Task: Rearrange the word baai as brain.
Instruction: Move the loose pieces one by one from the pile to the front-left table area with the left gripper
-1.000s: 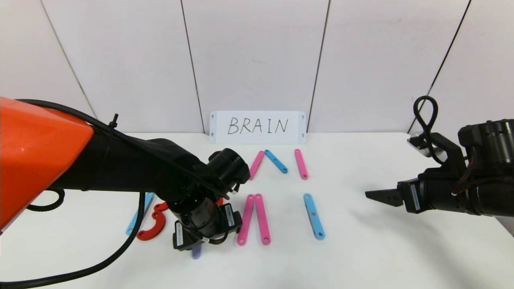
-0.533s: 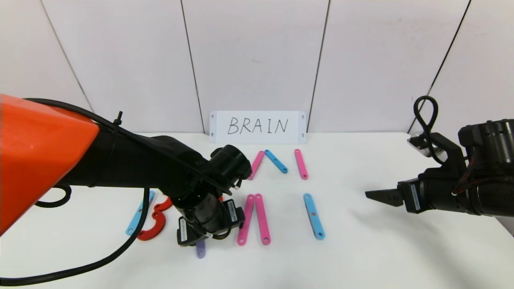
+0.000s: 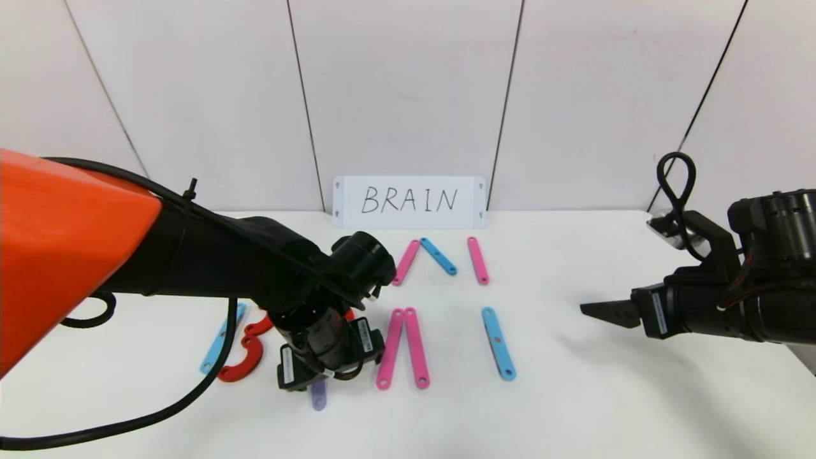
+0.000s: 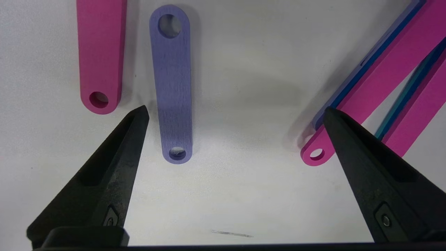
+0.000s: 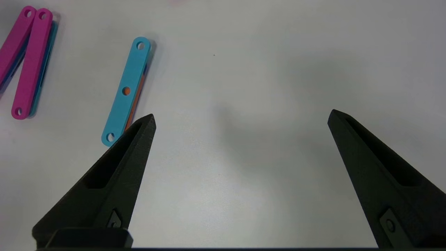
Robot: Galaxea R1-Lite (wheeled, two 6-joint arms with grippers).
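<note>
Left gripper (image 4: 233,122) hangs low over the table's near left, jaws wide, holding nothing. Since a second ago it has crept slightly rightward and now barely moves. Purple bar (image 4: 171,83) lies flat between its fingers, beside a pink bar (image 4: 100,52) (likely just released, the R's piece). Right gripper (image 5: 240,122) waits at far right, open and empty. The word (image 3: 408,312) is unfinished.

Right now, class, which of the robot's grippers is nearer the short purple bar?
Left. The left gripper hangs open just above the purple bar, one finger beside it. The right gripper is open too, far across the table.
</note>
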